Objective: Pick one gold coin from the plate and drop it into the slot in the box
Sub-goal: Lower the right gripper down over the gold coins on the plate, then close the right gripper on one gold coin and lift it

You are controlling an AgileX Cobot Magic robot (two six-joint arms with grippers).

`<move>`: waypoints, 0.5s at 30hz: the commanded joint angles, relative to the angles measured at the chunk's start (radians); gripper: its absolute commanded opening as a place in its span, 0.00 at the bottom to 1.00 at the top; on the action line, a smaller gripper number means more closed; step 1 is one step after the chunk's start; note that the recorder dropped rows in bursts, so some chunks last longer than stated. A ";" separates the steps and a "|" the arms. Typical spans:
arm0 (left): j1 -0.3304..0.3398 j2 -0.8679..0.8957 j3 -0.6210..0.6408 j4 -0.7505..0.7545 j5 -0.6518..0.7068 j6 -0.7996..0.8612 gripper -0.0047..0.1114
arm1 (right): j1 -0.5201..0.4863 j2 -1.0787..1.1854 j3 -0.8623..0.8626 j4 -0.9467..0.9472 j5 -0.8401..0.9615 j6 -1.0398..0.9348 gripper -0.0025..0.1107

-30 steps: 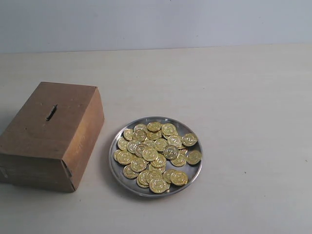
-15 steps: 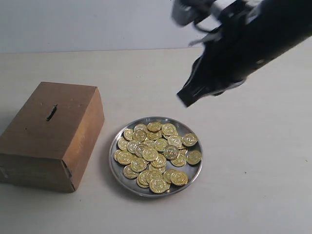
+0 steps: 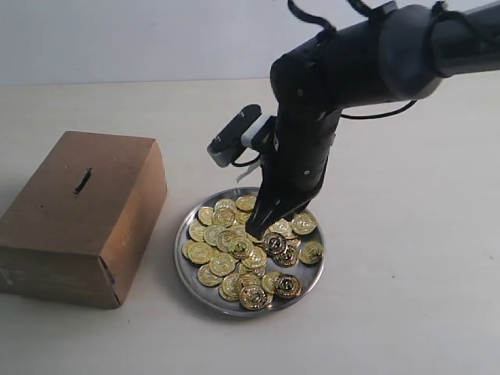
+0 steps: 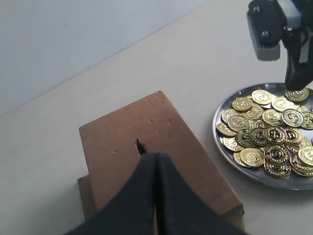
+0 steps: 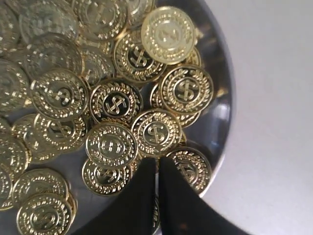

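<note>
pale beige desk (image 3: 406, 297) runs back to a plain light wall (image 3: 117, 39). the box (image 3: 70, 226) sits on the left of the exterior view. its long axis runs from near to far, leaning a little to the right. the slot (image 3: 82, 180) lies on its top face, running nearly along that same line, roughly parallel to the top's side edges. the plate (image 3: 178, 254) stands just beside the box on the right, with a narrow strip of desk between them. it holds a heap of gold coins (image 3: 234, 250), mostly lying flat and overlapping.

my right gripper (image 3: 258, 230) reaches steeply down into the plate. its fingers are pressed together, and i see nothing between them. the tip is at the coins near the plate's rim in the right wrist view. my left gripper (image 4: 155, 159) is closed too and empty. it points toward the box from off to the side, with its tip just beside the slot in the left wrist view.
</note>
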 commanded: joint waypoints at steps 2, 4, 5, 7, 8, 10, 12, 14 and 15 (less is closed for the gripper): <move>-0.006 0.002 -0.004 -0.012 -0.010 0.001 0.04 | 0.012 0.063 -0.039 -0.020 0.054 0.002 0.22; -0.006 0.002 -0.004 -0.012 -0.010 0.001 0.04 | 0.027 0.063 -0.039 -0.017 0.065 -0.038 0.34; -0.006 0.002 -0.004 -0.012 -0.010 0.001 0.04 | 0.037 0.063 -0.039 -0.014 0.072 -0.055 0.39; -0.006 0.002 -0.004 -0.012 -0.010 0.001 0.04 | 0.063 0.063 -0.039 -0.014 0.076 -0.099 0.49; -0.006 0.002 -0.004 -0.012 -0.010 0.003 0.04 | 0.074 0.063 -0.039 -0.014 0.078 -0.117 0.53; -0.006 0.002 -0.004 -0.012 -0.010 0.003 0.04 | 0.101 0.063 -0.039 -0.018 0.083 -0.149 0.55; -0.006 0.002 -0.004 -0.012 -0.010 0.003 0.04 | 0.120 0.063 -0.039 -0.028 0.083 -0.160 0.55; -0.006 0.002 -0.004 -0.012 -0.010 0.003 0.04 | 0.124 0.063 -0.039 -0.041 0.083 -0.160 0.55; -0.006 0.002 -0.004 -0.012 -0.010 0.003 0.04 | 0.124 0.063 -0.039 -0.048 0.080 -0.160 0.55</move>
